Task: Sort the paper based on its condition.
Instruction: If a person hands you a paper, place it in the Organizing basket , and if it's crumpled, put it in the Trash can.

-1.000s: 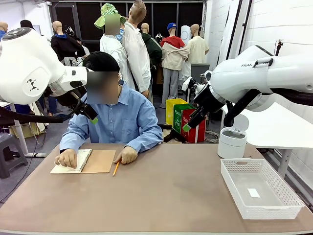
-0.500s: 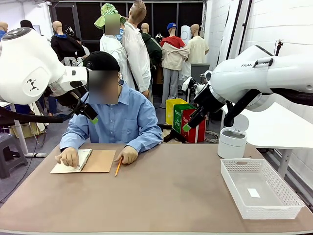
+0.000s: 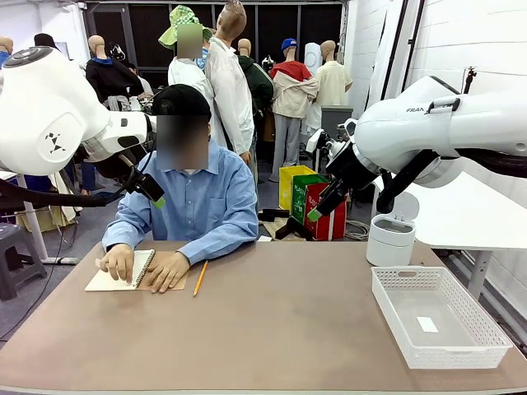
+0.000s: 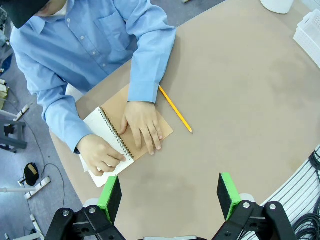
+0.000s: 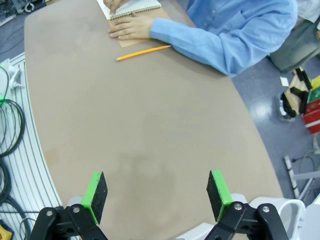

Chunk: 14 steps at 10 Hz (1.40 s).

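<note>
Paper (image 3: 103, 285) is the open white page of a notebook (image 3: 169, 284) at the table's (image 3: 280, 329) far-left side, in front of the person; both of their hands rest on the notebook and no sheet is free yet. The left gripper (image 3: 153, 194) hangs above that spot, the right gripper (image 3: 318, 209) hangs high over the middle-right, and a white basket (image 3: 461, 298) sits near-right. Left wrist: jaws spread wide, nothing between; paper (image 4: 99, 126) lies ahead and to picture left, one hand (image 4: 100, 155) on the page, the other (image 4: 142, 125) on the tan cover, with a pencil (image 4: 175, 108) just beside. The page's long side runs along the spiral, diagonal in this view. Right wrist: jaws spread, empty, over bare table; paper (image 5: 135, 6) is at the far top edge, well apart. My read is the left arm is clearly nearer, so any handover or pick goes to it, and the grip should cross a short edge.
</note>
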Available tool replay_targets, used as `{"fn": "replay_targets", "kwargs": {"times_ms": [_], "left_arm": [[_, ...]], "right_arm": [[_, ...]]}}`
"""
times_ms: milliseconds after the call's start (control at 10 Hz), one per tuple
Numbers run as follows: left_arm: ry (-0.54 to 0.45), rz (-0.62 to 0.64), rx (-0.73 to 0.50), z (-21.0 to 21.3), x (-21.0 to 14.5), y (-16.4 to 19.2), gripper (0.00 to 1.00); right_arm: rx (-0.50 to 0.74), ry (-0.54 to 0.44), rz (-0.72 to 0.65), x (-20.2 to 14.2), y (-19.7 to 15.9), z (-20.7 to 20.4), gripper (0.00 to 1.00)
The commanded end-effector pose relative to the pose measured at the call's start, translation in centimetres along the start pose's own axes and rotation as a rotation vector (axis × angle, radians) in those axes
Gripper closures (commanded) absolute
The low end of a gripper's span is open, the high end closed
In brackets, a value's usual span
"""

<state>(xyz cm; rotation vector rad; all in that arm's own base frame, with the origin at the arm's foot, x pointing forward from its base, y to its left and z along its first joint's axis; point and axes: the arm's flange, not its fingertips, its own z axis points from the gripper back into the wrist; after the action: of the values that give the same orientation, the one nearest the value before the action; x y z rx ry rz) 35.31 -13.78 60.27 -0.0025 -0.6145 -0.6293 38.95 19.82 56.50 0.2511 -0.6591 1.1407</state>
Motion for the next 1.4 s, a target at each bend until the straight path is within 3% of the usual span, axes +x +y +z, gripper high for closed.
{"fn": "replay_targets", "kwargs": {"times_ms": [0, 1300], "left_arm": [[-0.003, -0.005, -0.003, 0.09, 0.0, 0.06, 0.0], [-0.003, -0.005, -0.003, 0.09, 0.0, 0.06, 0.0]], "right_arm": [[-0.007, 0.007, -0.008, 0.04, 0.01, -0.02, 0.0], [-0.007, 0.007, -0.008, 0.04, 0.01, -0.02, 0.0]]}}
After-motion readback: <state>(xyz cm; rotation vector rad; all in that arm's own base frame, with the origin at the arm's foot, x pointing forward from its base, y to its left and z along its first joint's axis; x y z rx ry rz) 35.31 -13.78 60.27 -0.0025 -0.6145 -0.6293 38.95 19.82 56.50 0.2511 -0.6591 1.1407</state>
